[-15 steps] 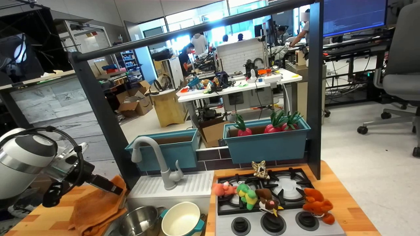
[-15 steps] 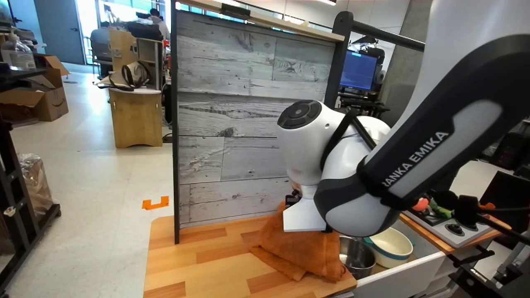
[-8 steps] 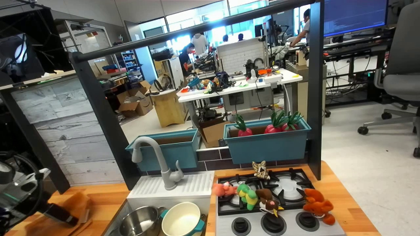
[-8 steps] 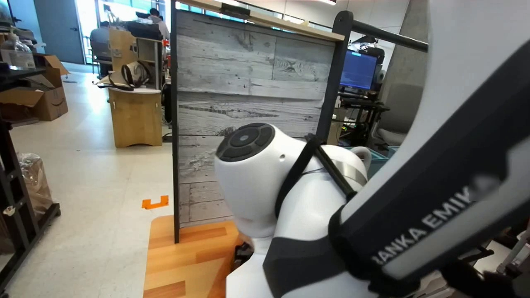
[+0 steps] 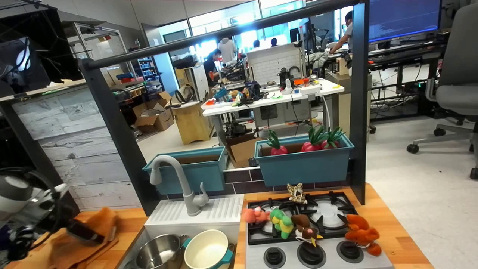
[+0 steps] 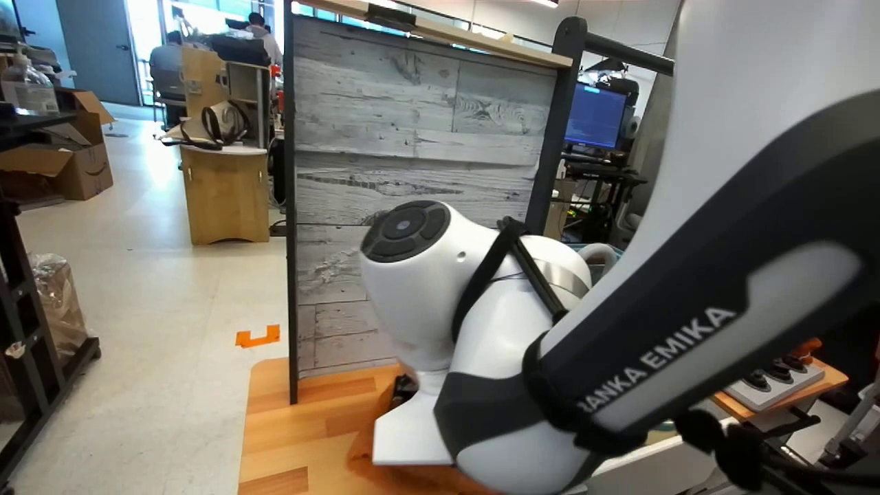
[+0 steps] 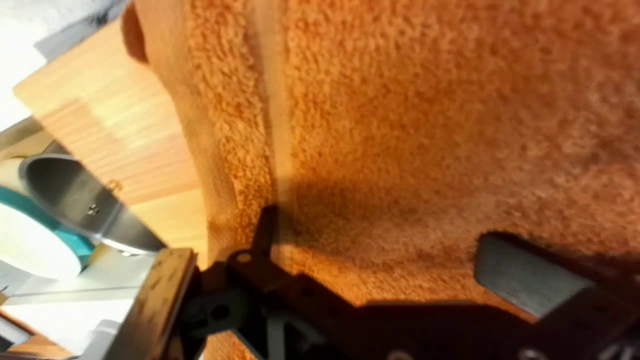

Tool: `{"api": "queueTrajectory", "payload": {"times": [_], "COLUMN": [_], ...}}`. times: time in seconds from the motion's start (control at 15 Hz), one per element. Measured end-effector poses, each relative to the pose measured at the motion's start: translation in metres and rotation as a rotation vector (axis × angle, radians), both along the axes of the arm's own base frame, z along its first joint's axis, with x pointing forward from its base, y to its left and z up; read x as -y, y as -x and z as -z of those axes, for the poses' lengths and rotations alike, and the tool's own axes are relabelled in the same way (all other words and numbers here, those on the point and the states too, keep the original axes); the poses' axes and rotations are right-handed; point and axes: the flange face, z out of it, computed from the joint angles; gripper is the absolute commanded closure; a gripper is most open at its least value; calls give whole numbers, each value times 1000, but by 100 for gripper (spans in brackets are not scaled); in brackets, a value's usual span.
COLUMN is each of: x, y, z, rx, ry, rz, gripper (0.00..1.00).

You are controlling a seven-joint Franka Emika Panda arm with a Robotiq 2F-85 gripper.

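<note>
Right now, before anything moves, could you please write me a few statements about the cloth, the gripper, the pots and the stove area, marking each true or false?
1. The gripper is at the orange cloth, its jaws apart. True.
2. Plush toys lie on the stove. True.
3. The orange cloth lies on the stove. False: it is on the wooden counter.
4. The steel pot stands beside the cream pot. True.
5. The teal planter behind the stove holds nothing. False: red vegetables with green tops show in it.
</note>
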Motion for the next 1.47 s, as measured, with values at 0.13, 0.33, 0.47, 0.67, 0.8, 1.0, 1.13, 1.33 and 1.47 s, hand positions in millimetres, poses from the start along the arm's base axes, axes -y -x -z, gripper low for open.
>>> {"api": "queueTrajectory", "payload": {"times": [0.13,0.33,0.47,0.67,0.8,1.0,1.13,1.33,1.47], "x": [61,115,101,26,-36,-115,-127,-77,-23], "y": [-29,-49,-45,-17,5,26,23,-1,-18], "z": [-2,-4,-1,5,0,-17,-21,-7,3], "rx": [34,46,37,18,33,83,105,103,91], "ry": [43,72,51,-35,-110,-220,-243,-192,-129], "rz": [104,187,173,67,-21,-139,-164,-104,-49], "gripper": [0,0,0,0,0,0,0,0,0]}}
